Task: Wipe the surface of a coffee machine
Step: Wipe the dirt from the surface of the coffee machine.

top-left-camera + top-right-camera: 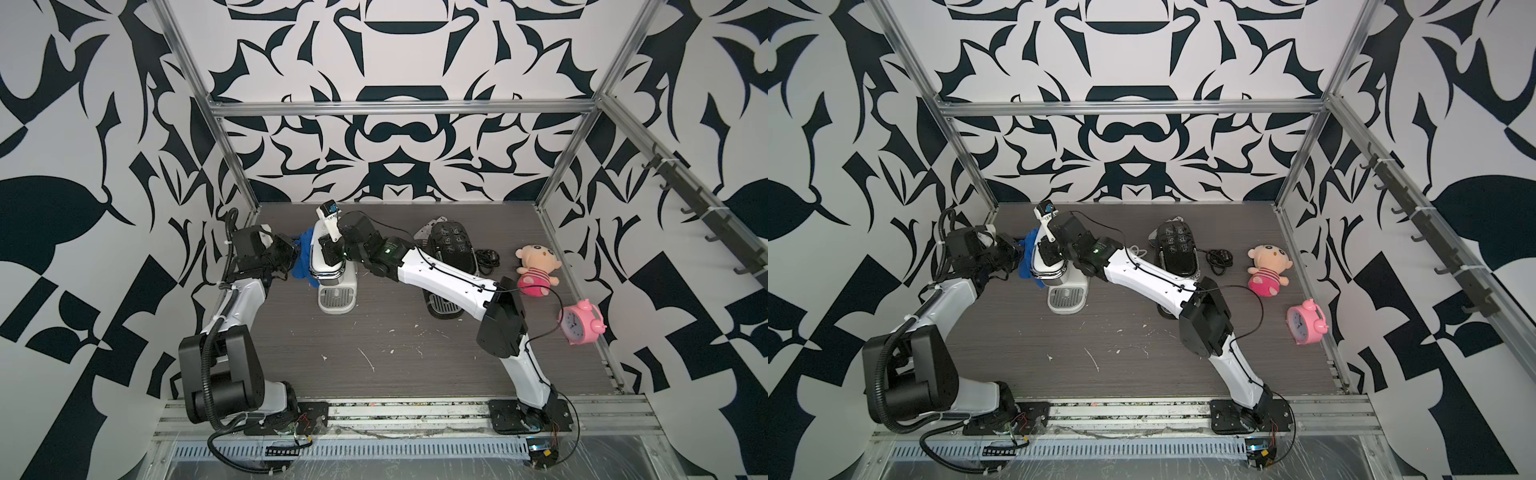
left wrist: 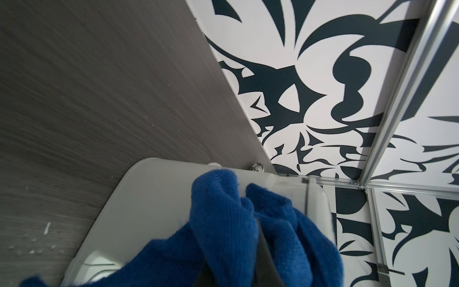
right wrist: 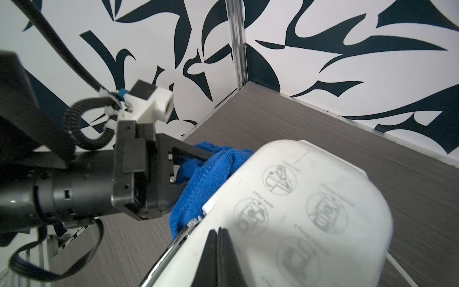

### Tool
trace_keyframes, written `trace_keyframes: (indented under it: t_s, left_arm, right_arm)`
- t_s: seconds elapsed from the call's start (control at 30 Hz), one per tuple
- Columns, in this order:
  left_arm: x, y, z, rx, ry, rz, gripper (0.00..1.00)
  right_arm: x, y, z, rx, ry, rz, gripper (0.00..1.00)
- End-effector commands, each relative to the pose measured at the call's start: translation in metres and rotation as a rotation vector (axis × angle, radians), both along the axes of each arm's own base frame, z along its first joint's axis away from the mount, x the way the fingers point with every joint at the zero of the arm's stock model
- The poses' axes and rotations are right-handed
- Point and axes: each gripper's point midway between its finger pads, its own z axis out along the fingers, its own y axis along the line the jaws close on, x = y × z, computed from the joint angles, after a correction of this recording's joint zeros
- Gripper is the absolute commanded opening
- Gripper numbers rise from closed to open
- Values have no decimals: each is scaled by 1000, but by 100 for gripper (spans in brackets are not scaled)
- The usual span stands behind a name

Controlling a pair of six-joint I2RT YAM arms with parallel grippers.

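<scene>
A white coffee machine [image 1: 334, 274] [image 1: 1064, 286] stands at the back left of the table. A blue cloth [image 1: 302, 259] [image 1: 1027, 257] is bunched against its left side. My left gripper [image 1: 293, 255] [image 3: 206, 161] is shut on the cloth, and in the left wrist view the cloth [image 2: 223, 223] wraps the dark fingers [image 2: 267, 256] and lies on the machine's white shell [image 2: 154, 198]. My right gripper [image 3: 218, 232] [image 1: 331, 251] is shut with nothing between its fingers. Its tips rest on the machine's rounded top [image 3: 298, 198], just right of the cloth [image 3: 203, 179].
A black appliance [image 1: 452, 249] with a coiled black cable [image 1: 489, 257] stands just behind the right forearm. A plush doll [image 1: 536, 270] and a pink alarm clock [image 1: 582, 322] lie near the right wall. Metal frame posts mark the back corners.
</scene>
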Motion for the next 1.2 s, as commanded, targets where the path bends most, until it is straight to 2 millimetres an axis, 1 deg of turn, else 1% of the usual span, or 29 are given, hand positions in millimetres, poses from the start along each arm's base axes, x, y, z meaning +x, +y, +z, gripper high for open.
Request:
trace_keyframes:
  t_s: [0.0,0.2,0.27,0.3,0.37,0.47,0.53,0.6,0.63,0.67,0.7,0.73,0.8,0.9,1.0,1.07,1.1,1.13,1.17]
  left_arm:
    - [-7,-9,-25,-48,67,-26,0]
    - [-10,-11,-53,-76,102,-26,0]
    - [-8,-13,-57,-87,113,-44,0]
    - [-5,-13,-56,-101,113,-57,0]
    - [2,-9,-43,-122,95,-60,0]
    - [13,3,-10,-113,35,-36,0]
    - [18,4,15,-104,-8,-40,0]
    - [21,3,32,-112,-40,-45,0]
    - [21,2,36,-122,-51,-46,0]
    - [22,1,36,-127,-53,-44,0]
    - [22,1,32,-125,-48,-37,0]
    - [23,1,22,-123,-29,-33,0]
    - [21,-1,-5,-148,39,-36,0]
    - [16,-8,-45,-197,112,-44,0]
    - [8,-18,-78,-206,175,-52,0]
    - [3,-25,-91,-219,205,-69,0]
    - [2,-26,-94,-228,210,-72,0]
    - [2,-27,-93,-243,211,-76,0]
    - [4,-26,-88,-252,198,-76,0]
  right_arm:
    - [-7,-9,-28,-94,76,-26,6]
    - [-10,-7,-31,-94,84,-16,5]
    - [-11,-7,-32,-95,86,-13,5]
    - [-12,-6,-34,-97,89,-10,5]
    - [-13,-5,-36,-96,98,-6,5]
    - [-17,-1,-39,-90,112,5,4]
    - [-20,2,-40,-86,119,15,4]
    - [-22,4,-42,-87,122,19,4]
    - [-23,4,-43,-90,124,21,3]
    - [-23,4,-44,-91,126,20,4]
    - [-22,4,-45,-92,126,19,3]
    - [-22,4,-47,-95,129,17,3]
    - [-22,4,-49,-97,131,16,4]
    - [-23,3,-53,-103,135,16,4]
    - [-23,2,-59,-114,143,15,4]
    - [-24,2,-62,-119,150,15,3]
    - [-24,1,-64,-122,153,13,3]
    - [-25,1,-64,-120,155,14,3]
    - [-25,1,-64,-119,157,15,3]
